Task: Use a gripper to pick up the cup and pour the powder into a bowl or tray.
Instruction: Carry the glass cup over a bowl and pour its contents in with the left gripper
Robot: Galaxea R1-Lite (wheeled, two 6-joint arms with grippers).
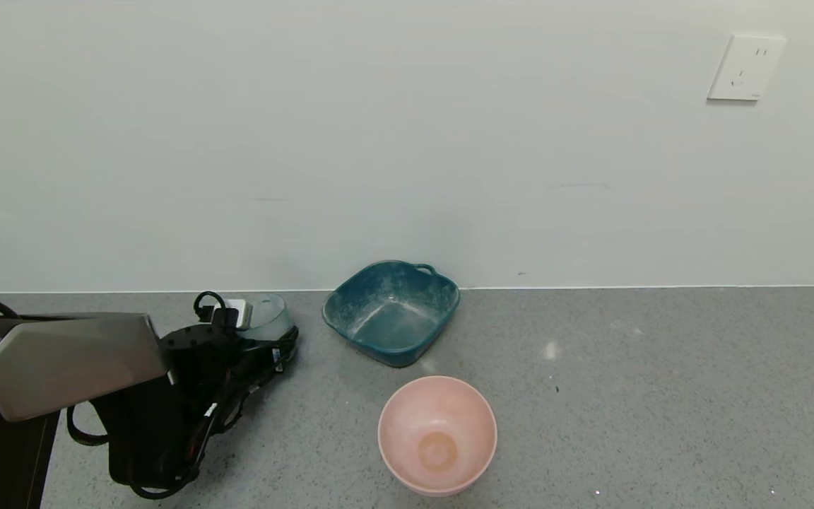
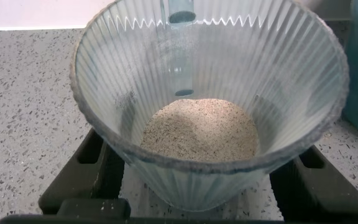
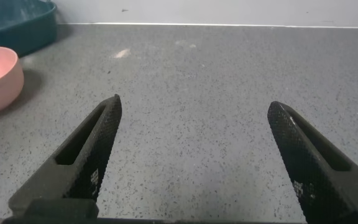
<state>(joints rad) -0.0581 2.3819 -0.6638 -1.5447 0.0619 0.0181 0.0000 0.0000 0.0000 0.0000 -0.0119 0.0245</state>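
The left hand (image 2: pixel 185 186) is clamped on the cup (image 2: pixel 207 93) just beside the teal basin (image 1: pixel 391 312) on the bench (image 1: pixel 661 396), so keep the powder (image 2: pixel 199 129) level (right hand (image 3: pixel 194 162) parked, spread apart) until the rim clears the basin's wall.

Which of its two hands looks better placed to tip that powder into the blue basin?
The left hand: it's around the cup of powder, beside the teal basin. The right hand is open and holds nothing.
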